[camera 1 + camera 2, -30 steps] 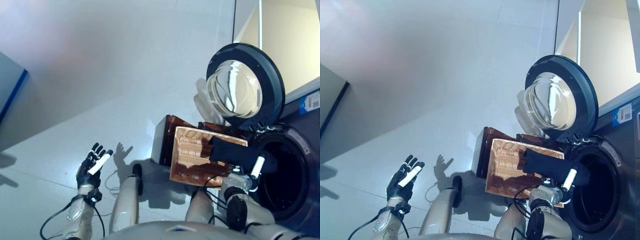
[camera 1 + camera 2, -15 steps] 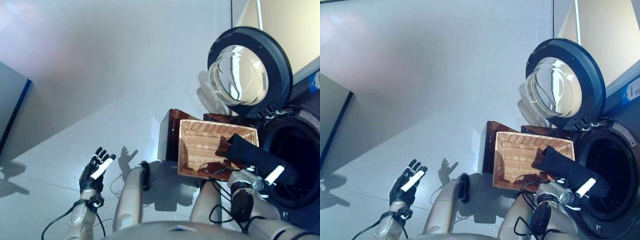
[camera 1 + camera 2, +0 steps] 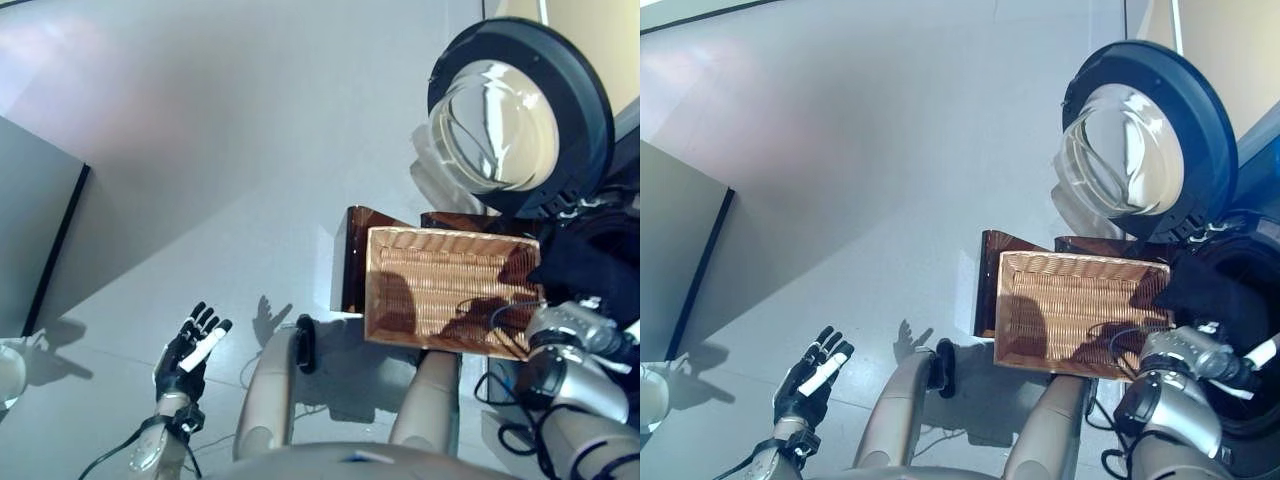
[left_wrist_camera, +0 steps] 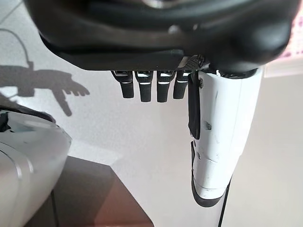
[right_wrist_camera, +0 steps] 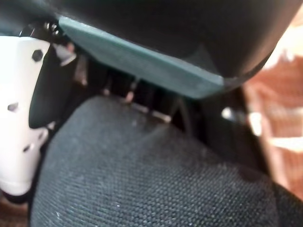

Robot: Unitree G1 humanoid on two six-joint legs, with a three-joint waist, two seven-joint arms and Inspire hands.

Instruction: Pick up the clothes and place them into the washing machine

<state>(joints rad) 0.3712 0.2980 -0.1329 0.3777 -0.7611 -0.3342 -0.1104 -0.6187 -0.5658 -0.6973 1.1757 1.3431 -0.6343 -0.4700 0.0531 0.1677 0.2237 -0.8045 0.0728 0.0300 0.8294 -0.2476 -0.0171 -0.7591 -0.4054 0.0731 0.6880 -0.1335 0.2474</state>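
In the left eye view the left robot hand (image 3: 190,345) is raised over the grey floor (image 3: 220,150), fingers spread straight and holding nothing, well apart from everything else. Far to its right stands a wicker basket (image 3: 445,290), and beyond that the right robot hand (image 3: 590,335) sits at the view's edge with a dark garment (image 3: 585,265) bunched just above it, at the mouth of the washing machine (image 3: 625,165); the round door (image 3: 515,110) hangs open above. The right eye view shows the same garment (image 3: 1205,290) reaching from the right robot hand (image 3: 1215,360) toward the dark drum opening (image 3: 1255,275). In the left wrist view the left robot hand (image 4: 156,87) has straight fingers and a white-covered thumb, with floor, part of the robot's body and a brown object past them. In the right wrist view the dark cloth fills the space against the right robot hand (image 5: 61,85), thumb and fingers closed onto the fabric.
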